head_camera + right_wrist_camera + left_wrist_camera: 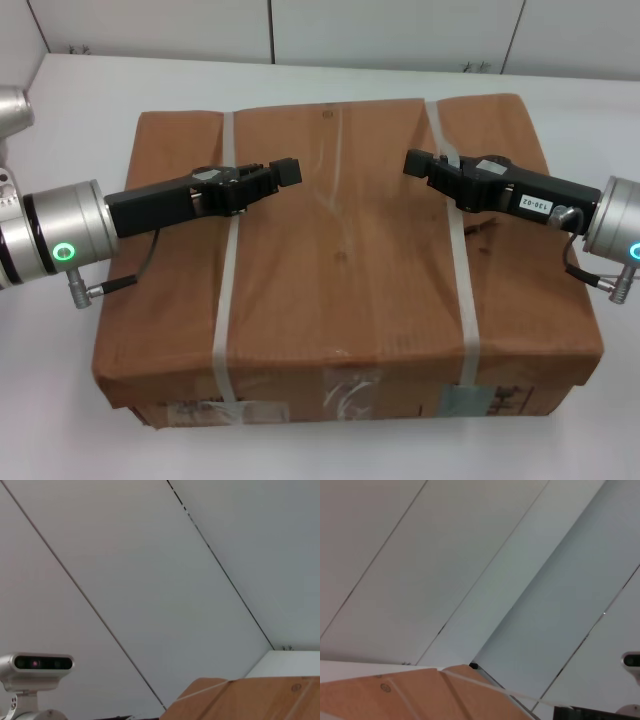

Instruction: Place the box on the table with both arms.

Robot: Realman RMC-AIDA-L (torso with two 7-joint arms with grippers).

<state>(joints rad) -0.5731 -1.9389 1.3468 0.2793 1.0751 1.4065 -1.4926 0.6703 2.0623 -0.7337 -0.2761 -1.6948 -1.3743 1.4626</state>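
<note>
The brown cardboard box (340, 260) lies flat on the white table (90, 100), with two white straps (225, 330) across it and tape and labels on its near side. My left gripper (285, 172) reaches in from the left over the box top, crossing the left strap. My right gripper (413, 162) reaches in from the right, crossing the right strap (465, 300), which rises over it there. The two tips point at each other, a hand's width apart. A box edge shows in the left wrist view (420, 695) and in the right wrist view (250, 700).
White table surface runs around the box on the left, far and near sides. A white panelled wall (400, 30) stands behind the table. The robot's left wrist camera (35, 665) shows in the right wrist view.
</note>
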